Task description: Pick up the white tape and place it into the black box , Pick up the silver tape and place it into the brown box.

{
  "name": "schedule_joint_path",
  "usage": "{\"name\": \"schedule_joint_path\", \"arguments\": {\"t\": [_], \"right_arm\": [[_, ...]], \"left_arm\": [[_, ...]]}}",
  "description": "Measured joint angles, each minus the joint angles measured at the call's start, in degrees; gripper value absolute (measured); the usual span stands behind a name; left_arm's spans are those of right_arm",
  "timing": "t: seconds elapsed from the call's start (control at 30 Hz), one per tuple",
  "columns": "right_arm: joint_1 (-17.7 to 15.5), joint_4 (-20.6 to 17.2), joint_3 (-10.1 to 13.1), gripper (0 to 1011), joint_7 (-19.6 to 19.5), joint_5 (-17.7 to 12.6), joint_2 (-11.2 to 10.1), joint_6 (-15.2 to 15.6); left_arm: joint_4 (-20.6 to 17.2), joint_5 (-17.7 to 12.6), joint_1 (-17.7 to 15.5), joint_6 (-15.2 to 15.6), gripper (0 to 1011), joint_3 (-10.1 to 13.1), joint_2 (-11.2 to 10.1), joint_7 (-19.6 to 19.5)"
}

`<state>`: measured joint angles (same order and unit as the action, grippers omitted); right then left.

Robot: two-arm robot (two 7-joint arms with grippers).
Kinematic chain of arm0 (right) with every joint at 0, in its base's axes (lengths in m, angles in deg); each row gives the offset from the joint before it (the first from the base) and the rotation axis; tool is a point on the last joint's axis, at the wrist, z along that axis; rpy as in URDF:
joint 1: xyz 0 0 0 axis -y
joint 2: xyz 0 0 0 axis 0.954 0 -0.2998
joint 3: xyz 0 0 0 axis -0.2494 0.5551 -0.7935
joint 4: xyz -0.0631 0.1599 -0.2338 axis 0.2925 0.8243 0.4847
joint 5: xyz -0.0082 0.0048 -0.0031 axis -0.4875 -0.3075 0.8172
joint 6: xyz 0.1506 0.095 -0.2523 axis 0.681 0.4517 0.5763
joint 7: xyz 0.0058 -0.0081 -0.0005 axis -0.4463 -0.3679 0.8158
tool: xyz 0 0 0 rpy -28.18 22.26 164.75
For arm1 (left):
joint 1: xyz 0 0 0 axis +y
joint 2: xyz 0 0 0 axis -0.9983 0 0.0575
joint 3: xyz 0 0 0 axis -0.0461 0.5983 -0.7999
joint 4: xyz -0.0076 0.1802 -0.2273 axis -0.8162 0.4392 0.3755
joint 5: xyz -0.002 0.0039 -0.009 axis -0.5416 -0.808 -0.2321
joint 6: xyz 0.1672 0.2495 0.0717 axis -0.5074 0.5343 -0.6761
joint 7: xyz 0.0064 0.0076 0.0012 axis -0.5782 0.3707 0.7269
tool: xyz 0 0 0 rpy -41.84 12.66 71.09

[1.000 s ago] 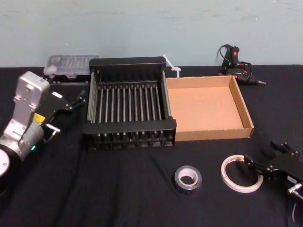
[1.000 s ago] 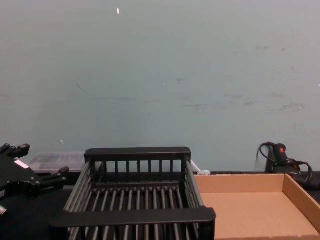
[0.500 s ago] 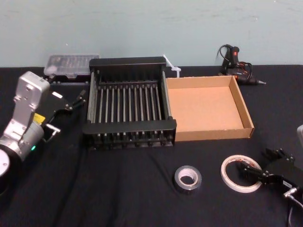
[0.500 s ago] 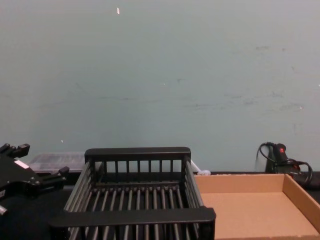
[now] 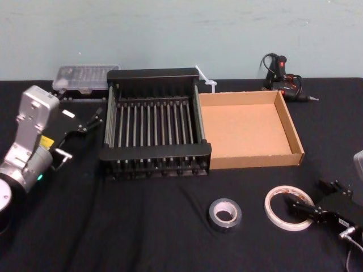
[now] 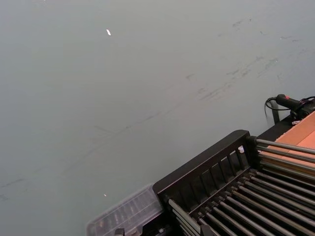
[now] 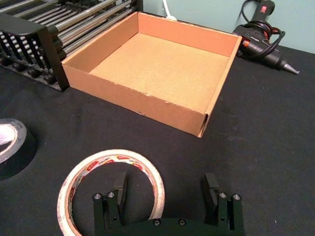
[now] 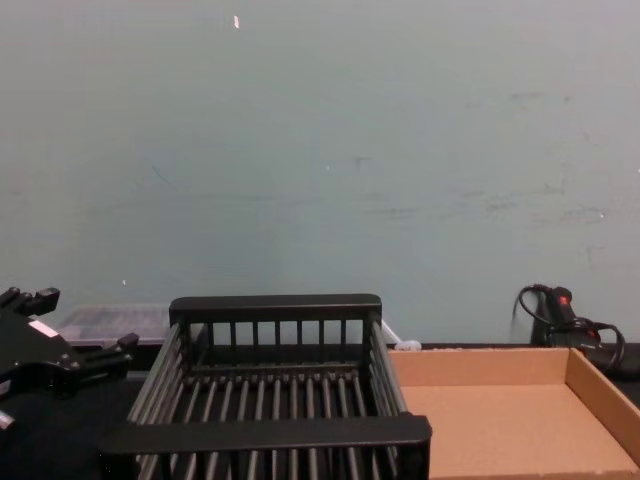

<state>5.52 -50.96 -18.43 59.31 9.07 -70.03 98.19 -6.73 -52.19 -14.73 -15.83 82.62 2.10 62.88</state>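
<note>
Black cloth covers the table (image 5: 142, 232), and the black box (image 5: 155, 162) stands on it as the landmark, slatted and with nothing inside. Touching its right side is the brown box (image 5: 249, 162), a shallow cardboard tray, also with nothing in it. In front of the black box, a little toward its right corner, the silver tape (image 5: 224, 213) lies flat on the cloth. Farther right, in front of the brown box, lies the white tape (image 5: 279, 212), flat as well and apart from the silver roll.

The right gripper (image 5: 302, 207) is low over the white tape at the roll's right side. In the right wrist view its fingers (image 7: 119, 186) are spread apart, one over the roll's hole and the other outside the roll's rim, so the rim's right side sits between them; whether they touch it cannot be told. Nothing is clamped.

The left gripper (image 5: 86, 123) is parked just left of the black box, near its back corner, holding nothing; its fingers are wide apart. Behind that corner sits a clear plastic case (image 5: 84, 77). A glue gun (image 5: 285, 79) with its cord lies behind the brown box's far right corner.
</note>
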Motion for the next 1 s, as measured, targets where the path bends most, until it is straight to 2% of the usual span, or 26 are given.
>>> {"name": "schedule_joint_path", "arguments": {"t": [0.43,1.0], "right_arm": [[0.00,0.66,0.88,1002,1.42,1.69,1.35,0.48],[0.00,0.56,0.79,1002,1.29,1.68,1.20,0.45]], "left_arm": [[0.00,0.00,0.00,0.00,1001,0.00,0.00,0.00],[0.00,0.00,0.00,0.00,1001,0.00,0.00,0.00]]}}
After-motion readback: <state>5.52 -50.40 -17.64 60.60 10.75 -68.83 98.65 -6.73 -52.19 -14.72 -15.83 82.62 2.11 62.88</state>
